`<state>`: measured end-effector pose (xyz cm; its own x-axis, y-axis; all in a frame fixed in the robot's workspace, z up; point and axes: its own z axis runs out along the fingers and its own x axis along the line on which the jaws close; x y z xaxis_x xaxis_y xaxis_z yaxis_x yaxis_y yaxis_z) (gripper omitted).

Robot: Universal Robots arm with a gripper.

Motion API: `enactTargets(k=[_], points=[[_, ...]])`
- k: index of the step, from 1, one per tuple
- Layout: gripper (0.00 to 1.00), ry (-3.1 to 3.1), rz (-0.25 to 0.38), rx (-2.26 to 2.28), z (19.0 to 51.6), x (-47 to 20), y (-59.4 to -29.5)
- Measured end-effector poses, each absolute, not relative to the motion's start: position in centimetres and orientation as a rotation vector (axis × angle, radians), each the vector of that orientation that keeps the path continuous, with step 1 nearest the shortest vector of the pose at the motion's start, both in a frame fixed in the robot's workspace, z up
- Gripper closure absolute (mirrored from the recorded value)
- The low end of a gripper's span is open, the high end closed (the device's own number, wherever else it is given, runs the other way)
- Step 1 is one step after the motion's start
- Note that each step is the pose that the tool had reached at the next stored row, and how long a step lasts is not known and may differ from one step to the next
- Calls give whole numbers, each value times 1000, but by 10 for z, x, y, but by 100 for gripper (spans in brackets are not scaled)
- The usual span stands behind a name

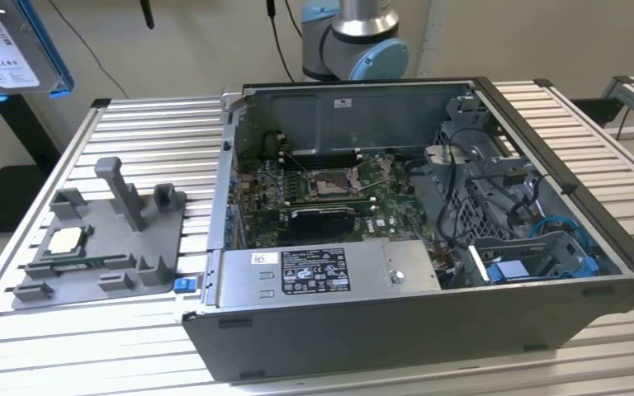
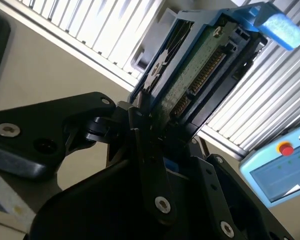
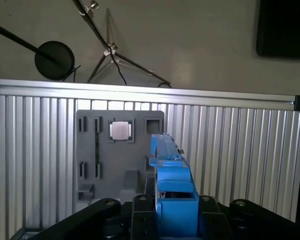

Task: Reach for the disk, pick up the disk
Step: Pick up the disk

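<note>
The disk, a silver drive with a white label in a blue bracket, hangs high in the air at the exterior view's upper left, above and beyond the table's corner. In the second wrist view my gripper is shut on the disk, with black fingers clamped on its lower edge and its green circuit board and connector facing the camera. In the first wrist view the disk shows edge-on as a blue strip rising from the gripper.
An open computer case holds a motherboard and a grey metal box with a sticker. On the slatted table to its left lies a grey fixture with a small processor chip. A control tablet lies nearby.
</note>
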<state>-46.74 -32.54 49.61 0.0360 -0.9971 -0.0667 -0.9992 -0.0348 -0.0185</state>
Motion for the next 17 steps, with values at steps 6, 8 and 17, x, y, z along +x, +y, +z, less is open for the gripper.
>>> enactTargets(k=[6,8,17], points=[[100,2140,54,-2217,502,-467,-325],[100,2140,54,-2217,503,-467,-325],[100,2140,54,-2217,503,-467,-325]])
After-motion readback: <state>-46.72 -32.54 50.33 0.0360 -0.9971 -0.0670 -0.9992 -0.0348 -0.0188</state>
